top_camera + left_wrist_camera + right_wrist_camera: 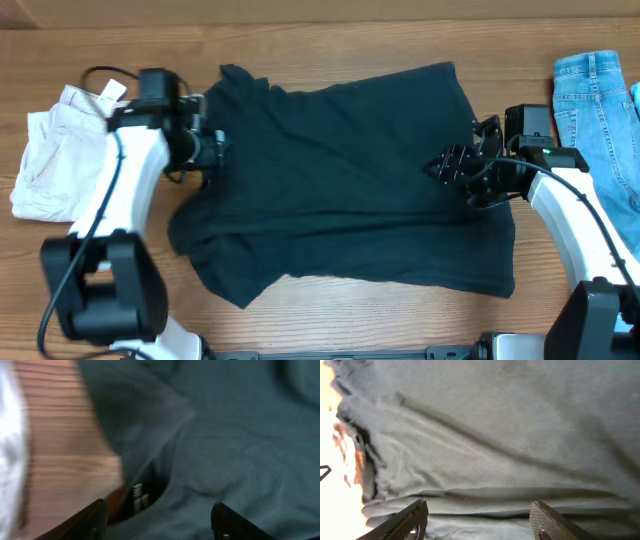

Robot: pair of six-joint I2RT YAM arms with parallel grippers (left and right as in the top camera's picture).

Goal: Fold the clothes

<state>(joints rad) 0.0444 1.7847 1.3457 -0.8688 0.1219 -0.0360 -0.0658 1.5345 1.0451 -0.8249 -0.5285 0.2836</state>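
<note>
The clothes [340, 180], a very dark navy T-shirt, lie spread across the middle of the table with the lower part folded over, lettering hidden. My left gripper [215, 148] hovers at the shirt's left edge, open, nothing between its fingers; the left wrist view shows the clothes [240, 450] with the collar opening just below. My right gripper [445, 165] stands over the shirt's right side, open and empty; in the right wrist view the clothes [495, 435] fill the frame with a fold edge in front of the fingertips [417, 512].
Beige folded shorts [50, 150] with a white tag lie at the far left, beside the left arm. Light blue jeans [600, 100] lie at the far right edge. Bare wooden table [350, 320] shows in front of the shirt.
</note>
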